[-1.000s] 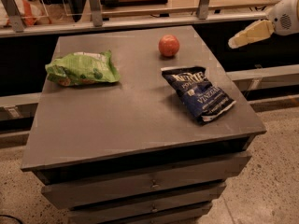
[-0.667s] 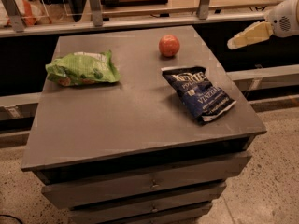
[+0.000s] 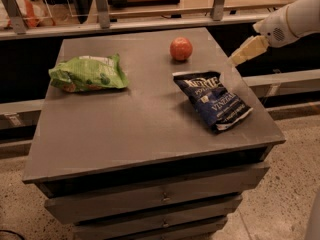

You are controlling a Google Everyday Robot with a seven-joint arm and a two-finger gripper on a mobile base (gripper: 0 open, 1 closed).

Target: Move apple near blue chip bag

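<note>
Pincer (image 3: 247, 50) has dropped left and lower, toward the bench's (image 3: 125, 134) right edge; nothing else has shifted. Left: green chip bag (image 3: 87, 74). Upper centre: apple (image 3: 181, 48), untouched, near but apart from the blue chip bag (image 3: 215, 101). Right: pincer empty; spread or pressed together, cannot tell. Likely approach begun, grasp ahead.

The robot's white, smooth-shelled arm (image 3: 296, 18) was rounded like a thick tube, with a thin dark seam where one segment met the next. A small patch of dark perforated dots marked the bulbous white wrist housing. From it projected the pale yellowish, tapering end effector (image 3: 243, 54), matte and slim, at upper right, beside the right edge of the grey flat surface (image 3: 140, 119).
</note>
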